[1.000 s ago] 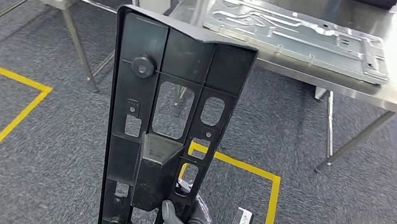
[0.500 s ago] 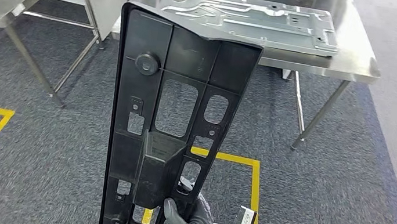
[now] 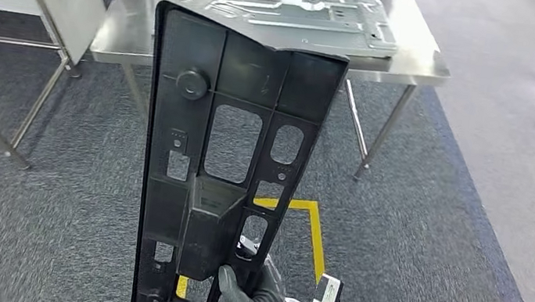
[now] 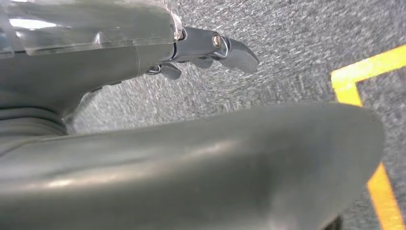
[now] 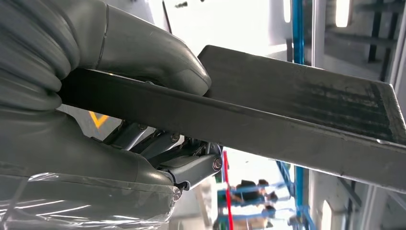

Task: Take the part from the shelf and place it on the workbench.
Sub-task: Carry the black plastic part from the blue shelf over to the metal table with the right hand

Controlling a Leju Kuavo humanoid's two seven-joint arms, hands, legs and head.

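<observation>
Black plastic, ribbed and pierced with cut-outs — the part stands upright in the head view, gripped near its lower end by the right hand, thumb on one face and fingers on the other in the right wrist view. Behind it the steel bench carries a stamped metal plate. The left hand hangs above grey carpet beside yellow tape, holding nothing, fingers loosely apart. Against the earlier frames the whole view has swung — bench and plate now sit further left, the part unchanged in the grip.
</observation>
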